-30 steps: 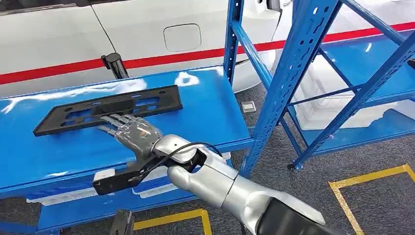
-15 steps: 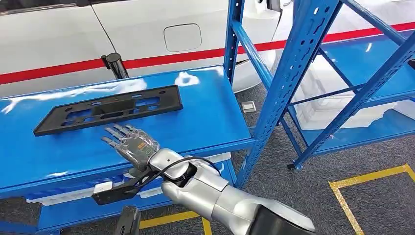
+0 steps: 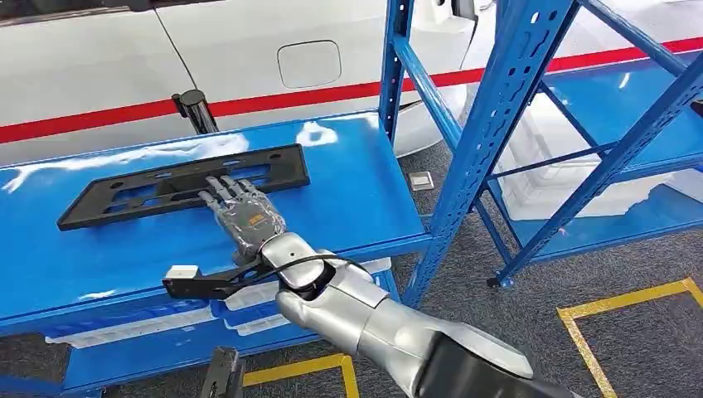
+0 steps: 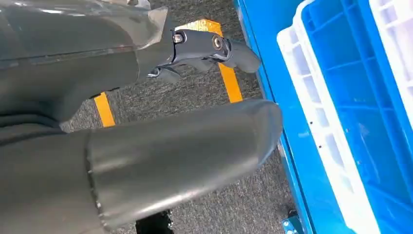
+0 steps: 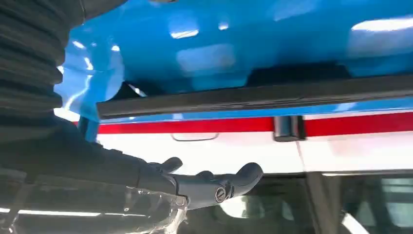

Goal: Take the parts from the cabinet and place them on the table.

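A flat black plastic part (image 3: 186, 184) with several cut-outs lies on the glossy blue table (image 3: 348, 199), long side toward me. My right hand (image 3: 244, 217) reaches over its near edge with the fingers stretched out and apart, holding nothing; whether they touch the part I cannot tell. The right wrist view shows the part's long edge (image 5: 253, 95) beyond my right hand (image 5: 204, 183). My left hand (image 4: 204, 48) hangs beside the table over the carpet, with nothing in it.
Blue rack uprights (image 3: 497, 141) stand right of the table, with more blue shelves behind. A white car with a red stripe (image 3: 249, 104) runs along the back. Blue and white bins (image 4: 350, 97) sit under the table. Yellow tape (image 3: 630, 303) marks the grey floor.
My right hand drew back from the part half a second ago and has now moved forward over its near edge. The part has not moved.
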### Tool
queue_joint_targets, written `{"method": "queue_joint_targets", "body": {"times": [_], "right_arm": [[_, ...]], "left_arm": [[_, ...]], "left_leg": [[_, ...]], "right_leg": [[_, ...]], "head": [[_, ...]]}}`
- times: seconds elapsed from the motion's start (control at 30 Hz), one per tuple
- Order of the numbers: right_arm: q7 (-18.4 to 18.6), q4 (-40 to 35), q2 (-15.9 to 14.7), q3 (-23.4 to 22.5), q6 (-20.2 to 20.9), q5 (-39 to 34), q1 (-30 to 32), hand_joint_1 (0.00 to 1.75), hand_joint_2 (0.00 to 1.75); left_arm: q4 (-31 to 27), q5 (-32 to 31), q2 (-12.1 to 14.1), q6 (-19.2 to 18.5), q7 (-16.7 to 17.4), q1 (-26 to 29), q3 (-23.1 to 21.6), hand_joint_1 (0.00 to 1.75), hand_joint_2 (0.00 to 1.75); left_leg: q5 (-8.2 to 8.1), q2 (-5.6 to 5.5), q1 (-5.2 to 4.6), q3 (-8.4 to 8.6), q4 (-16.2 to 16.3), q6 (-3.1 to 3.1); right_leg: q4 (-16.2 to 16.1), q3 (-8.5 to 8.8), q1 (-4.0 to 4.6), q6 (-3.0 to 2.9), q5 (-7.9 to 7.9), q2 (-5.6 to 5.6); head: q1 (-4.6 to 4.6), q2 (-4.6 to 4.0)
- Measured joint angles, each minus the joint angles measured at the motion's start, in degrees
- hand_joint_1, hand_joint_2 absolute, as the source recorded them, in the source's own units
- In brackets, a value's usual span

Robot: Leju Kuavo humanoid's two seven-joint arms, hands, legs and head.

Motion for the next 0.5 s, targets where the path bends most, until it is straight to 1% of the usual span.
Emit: {"method": "queue_joint_targets", "body": {"times": [0.17,0.23,0.37,0.43,0.5], "right_arm": [[2.3,4.8,0.0,-1.1,-1.2,-0.7,-3.2,0.0,1.75],[2.3,6.9,-0.1,-1.7,-1.6,-0.5,-4.5,0.0,1.75],[2.4,8.9,-0.1,-2.5,-1.8,-0.5,-5.2,0.0,1.75],[3.5,10.2,-0.1,-3.0,-1.7,-0.2,-5.5,0.0,1.75],[3.8,12.3,-0.1,-3.9,-1.7,0.7,-5.8,0.0,1.75]], "left_arm": [[0.1,1.1,0.0,0.9,-0.1,0.1,0.3,0.0,0.0],[0.2,1.2,0.1,0.9,-0.1,0.1,0.5,0.0,0.0],[0.2,1.5,0.1,1.0,-0.1,0.1,0.7,0.0,0.0],[0.2,1.6,0.1,1.0,-0.1,0.1,0.8,0.0,0.0],[0.2,1.6,0.1,1.0,-0.1,0.1,1.0,0.0,0.0]], "left_leg": [[0.0,-0.01,0.0,0.0,0.0,0.0],[0.0,0.0,0.0,-0.01,0.0,0.0],[0.0,-0.01,0.0,0.0,0.0,0.0],[0.0,-0.01,0.0,0.0,0.0,0.01],[0.0,-0.02,0.0,0.0,0.0,0.01]], "right_leg": [[0.0,0.0,0.0,0.0,0.0,-0.01],[0.0,0.0,0.0,0.0,0.0,0.0],[0.0,0.0,0.0,0.0,0.0,-0.01],[0.0,-0.01,0.0,0.0,0.0,-0.01],[0.0,0.0,0.0,0.0,0.0,-0.01]], "head": [[0.0,0.0],[0.0,0.0],[0.0,0.0],[0.0,0.0],[0.0,0.0]]}}
